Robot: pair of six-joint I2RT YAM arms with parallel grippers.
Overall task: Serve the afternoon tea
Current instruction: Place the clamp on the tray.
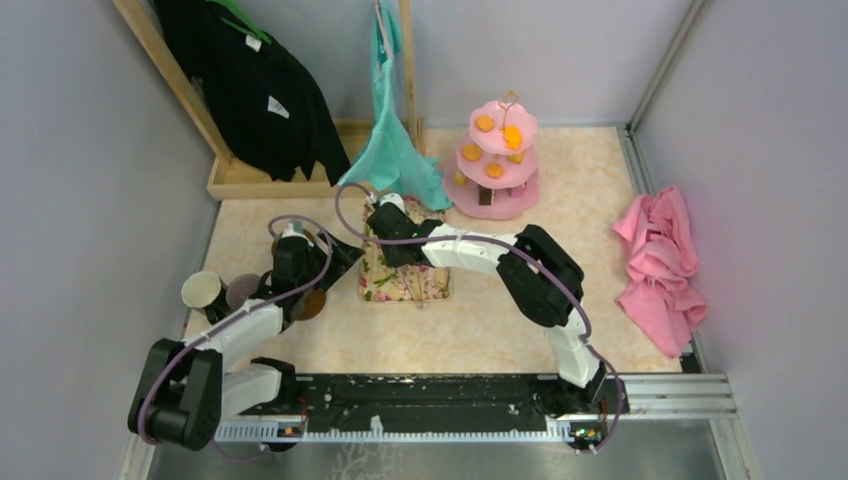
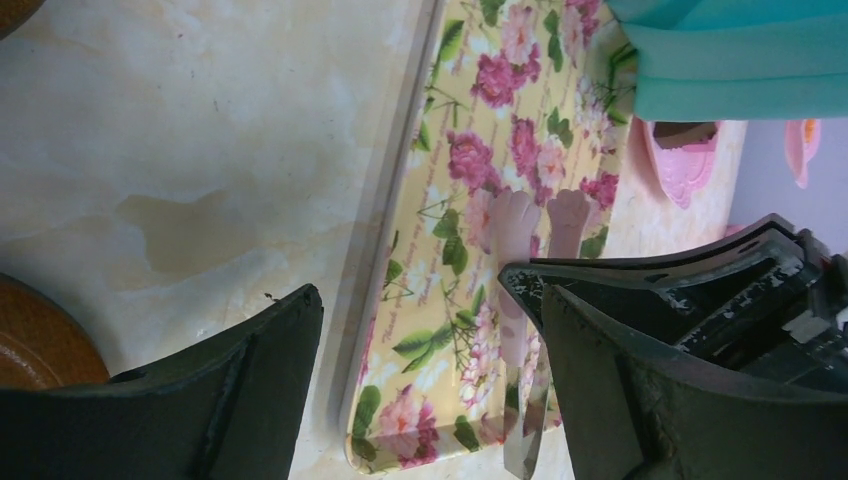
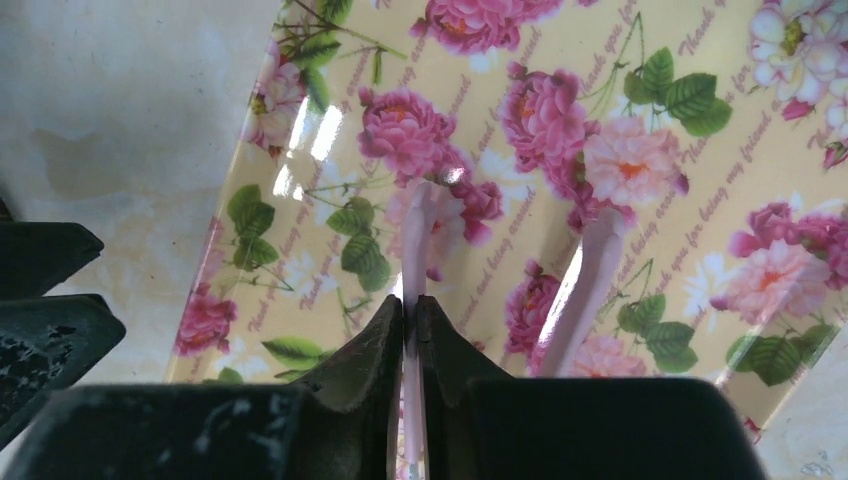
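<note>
A pink three-tier stand (image 1: 497,165) with orange snacks (image 1: 484,123) stands at the back. A floral tray (image 1: 405,280) lies mid-table and carries two pink-handled utensils. My right gripper (image 3: 411,305) is shut on one utensil's handle (image 3: 417,225). The other utensil (image 3: 592,265) lies free beside it on the tray (image 3: 330,130). My left gripper (image 2: 428,300) stands open over the tray's near-left corner (image 2: 400,400), with nothing between its fingers. A cream mug (image 1: 203,290), a mauve-grey mug (image 1: 243,291) and a brown saucer (image 1: 311,304) sit at the left. In the left wrist view a saucer (image 2: 40,345) shows at the left edge.
A teal cloth (image 1: 395,145) hangs from a wooden rack just behind the tray, and a black garment (image 1: 255,80) hangs at the back left. A crumpled pink cloth (image 1: 662,262) lies at the right. Walls close in both sides.
</note>
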